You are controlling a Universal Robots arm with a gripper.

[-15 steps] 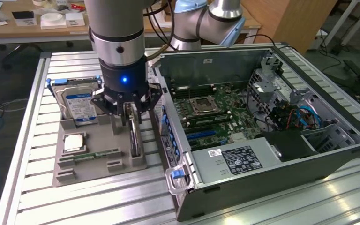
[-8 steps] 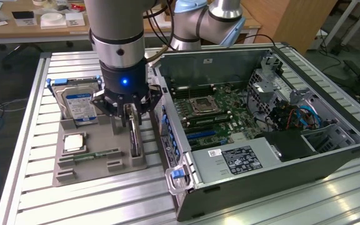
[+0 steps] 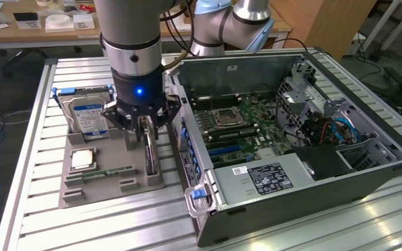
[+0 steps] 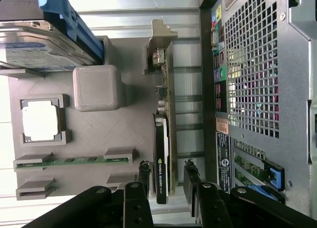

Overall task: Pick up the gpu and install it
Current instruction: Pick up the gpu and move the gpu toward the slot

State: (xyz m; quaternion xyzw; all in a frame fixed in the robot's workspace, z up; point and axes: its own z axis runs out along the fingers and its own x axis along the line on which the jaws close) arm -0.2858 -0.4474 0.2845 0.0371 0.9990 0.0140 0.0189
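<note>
The gpu (image 3: 150,158) stands on its edge in a slot at the side of the grey holder tray (image 3: 110,185) nearest the computer case. In the wrist view the gpu (image 4: 162,153) is a thin green board with a black cooler and a silver bracket at its far end. My gripper (image 3: 145,135) hangs straight above it, pointing down. Seen from the wrist, the gripper (image 4: 167,177) is open, with its two black fingers (image 4: 143,174) straddling the card's near end. A small gap shows on each side.
The open computer case (image 3: 292,130) lies just beside the tray, motherboard facing up, and its rear panel (image 4: 247,89) is close to the card. The tray also holds a hard drive (image 3: 89,117), a processor chip (image 3: 84,158) and a memory stick (image 3: 110,171). Part of my own arm (image 3: 222,26) stands behind the case.
</note>
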